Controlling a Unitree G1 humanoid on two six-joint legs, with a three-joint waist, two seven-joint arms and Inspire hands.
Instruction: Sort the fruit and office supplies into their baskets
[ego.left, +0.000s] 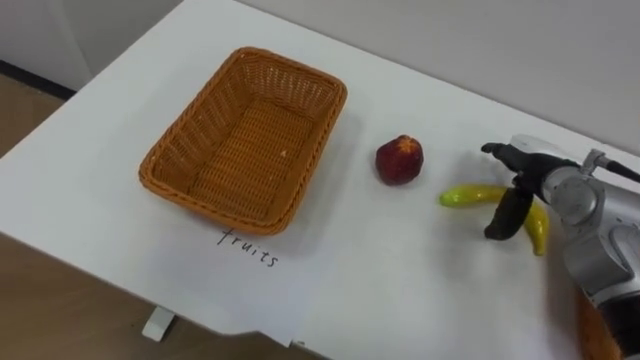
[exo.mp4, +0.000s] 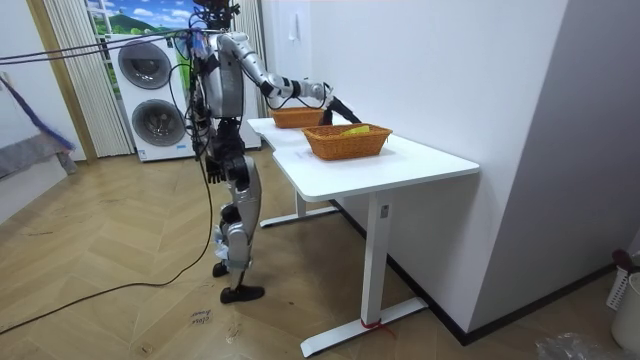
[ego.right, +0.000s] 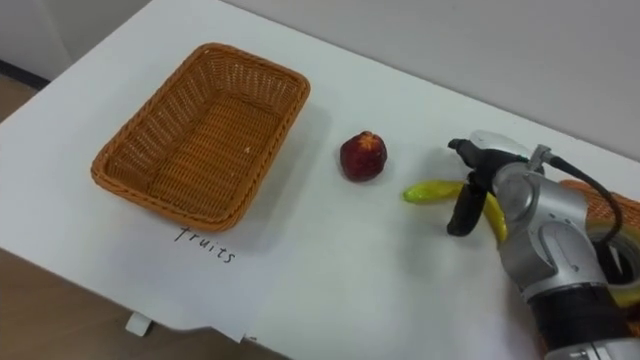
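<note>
**Stance.** I stand at the long side of a white rectangular worktop (ego.left: 400, 280), facing it. My left robot hand (exo.mp4: 213, 172) hangs by my hip on the room view's left. It is released, not clenched.

**Item 1, far left.** Rectangular basket of orange-brown woven wicker (ego.left: 245, 145). It stands flat on the worktop with nothing in it.

**Item 2.** Short handwritten label in dark ink (ego.left: 250, 248) on the worktop, just beside the basket's near rim.

**Item 3.** Round dark-red fruit (ego.left: 399, 160). It lies alone on the worktop between the basket and the banana, apart from both.

**Item 4.** Single yellow banana with a greenish tip (ego.left: 470, 196), lying on the worktop. One end points toward the red fruit and the other toward the near edge.

**Item 5.** My right robot hand (ego.left: 528, 170), reaching in from the right and set over the middle of the banana. It is released, not clenched. Its dark fingers (ego.left: 505, 215) are straight, one crossing in front of the banana and another reaching out beyond it.

**Item 6, far right.** Second orange-brown wicker basket (exo.mp4: 345, 150), standing on the worktop beside my right arm.
</note>
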